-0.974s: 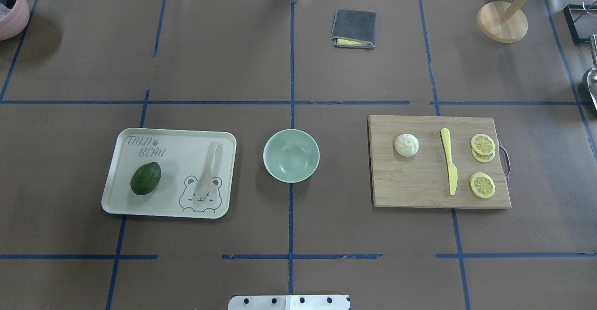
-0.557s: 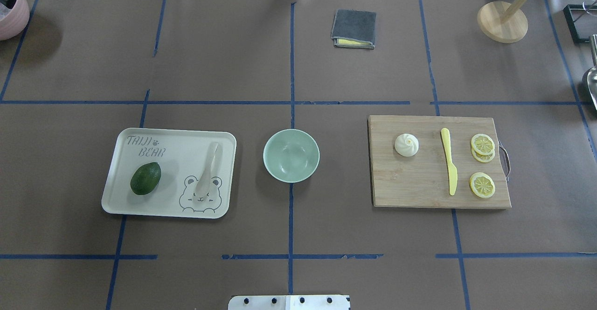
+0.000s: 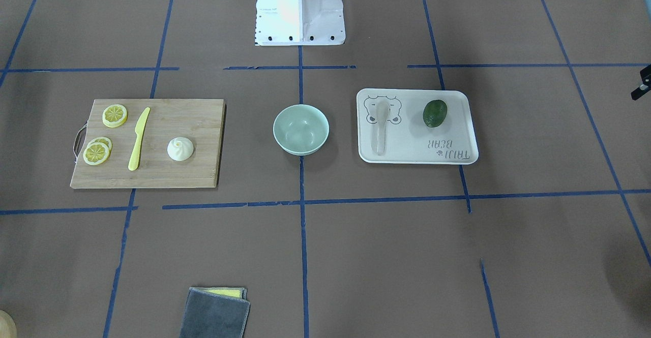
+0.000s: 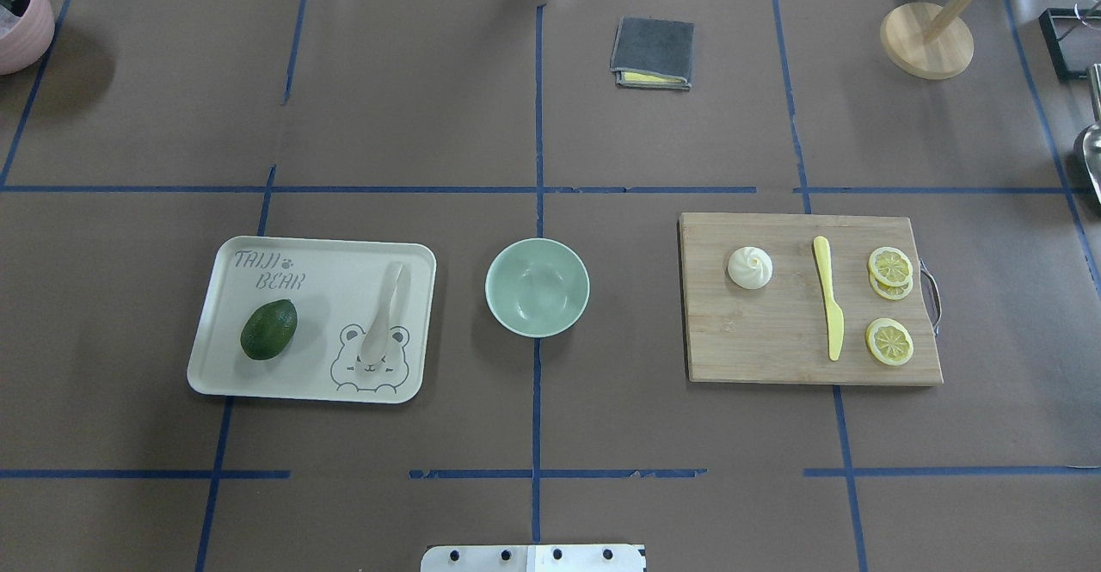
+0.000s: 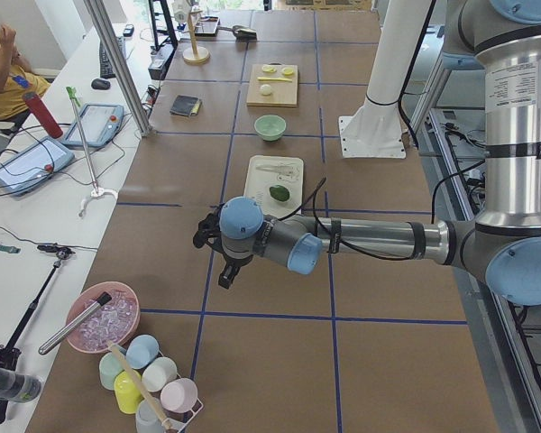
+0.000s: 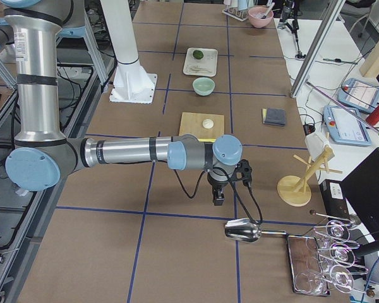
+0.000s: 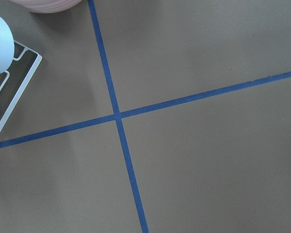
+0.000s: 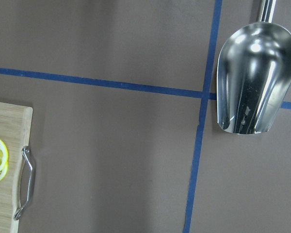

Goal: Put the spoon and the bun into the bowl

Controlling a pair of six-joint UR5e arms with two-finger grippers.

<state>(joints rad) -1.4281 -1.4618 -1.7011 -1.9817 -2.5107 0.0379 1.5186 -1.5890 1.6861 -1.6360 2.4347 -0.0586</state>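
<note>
The pale spoon (image 4: 384, 310) lies on the cream tray (image 4: 327, 262), left of the mint-green bowl (image 4: 516, 297), with its scoop over the bear drawing. The white bun (image 4: 750, 267) sits on the wooden cutting board (image 4: 757, 340), right of the bowl. The bowl is empty. Both show in the front view too: spoon (image 3: 381, 127), bun (image 3: 180, 149). My left gripper (image 5: 215, 253) hangs over the table's left part. My right gripper (image 6: 219, 197) hangs over the right part near a metal scoop (image 8: 252, 77). I cannot tell whether either is open or shut.
A dark green avocado (image 4: 268, 329) shares the tray. A yellow knife (image 4: 828, 297) and lemon slices (image 4: 889, 267) lie on the board. A folded grey cloth (image 4: 653, 52), a wooden stand (image 4: 926, 39) and a pink bowl (image 4: 17, 13) stand at the far edge.
</note>
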